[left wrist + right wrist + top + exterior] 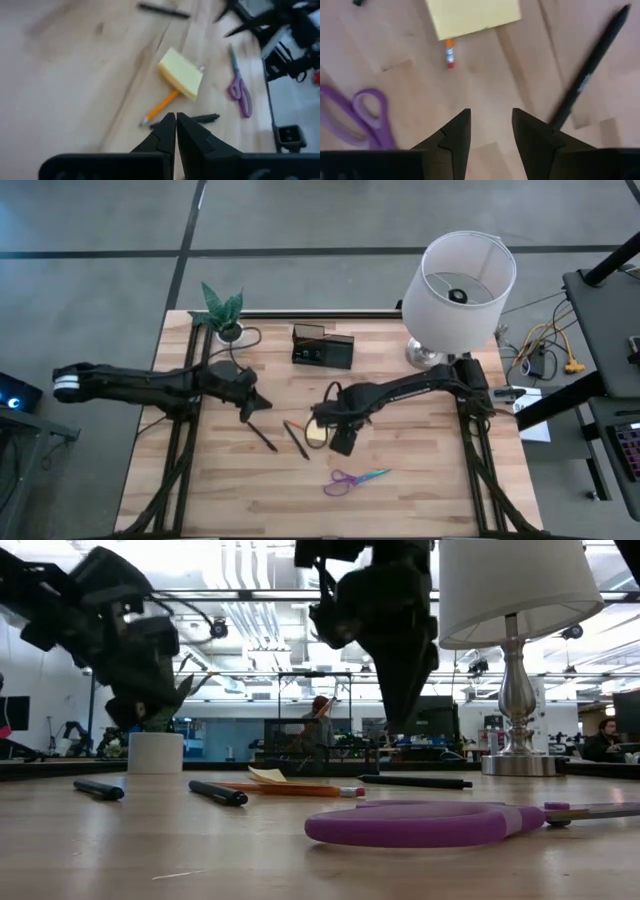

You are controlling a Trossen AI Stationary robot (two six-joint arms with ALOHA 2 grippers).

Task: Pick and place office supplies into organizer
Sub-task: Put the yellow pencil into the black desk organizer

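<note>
the right claw [490,131] hangs released, empty, jaws parted above bare wood just beside a dark pen [590,70] and the yellow sticky-note pad [472,15]. in the high view it sits mid-surface [420,500], over the pad [318,434], which looks like a stance for choosing the next item; the gap seems wide enough for the pen. that pen runs diagonally past one fingertip, so the wrist would probably need to turn to cross its long axis.

the left claw [176,131] is clenched on nothing, hovering over the surface left of the cluster, apparently waiting clear of the right arm's reach.

the orange pencil [161,106] lies partly under the pad, its eraser end [450,57] poking out on the right claw's side, its tip toward the left claw. the scissors [355,478] lie nearer the front edge, purple handles left, blades pointing right. the organizer [322,348] stands at the back edge, between a potted plant [225,310] and a lamp [462,280], well apart from everything loose.
</note>
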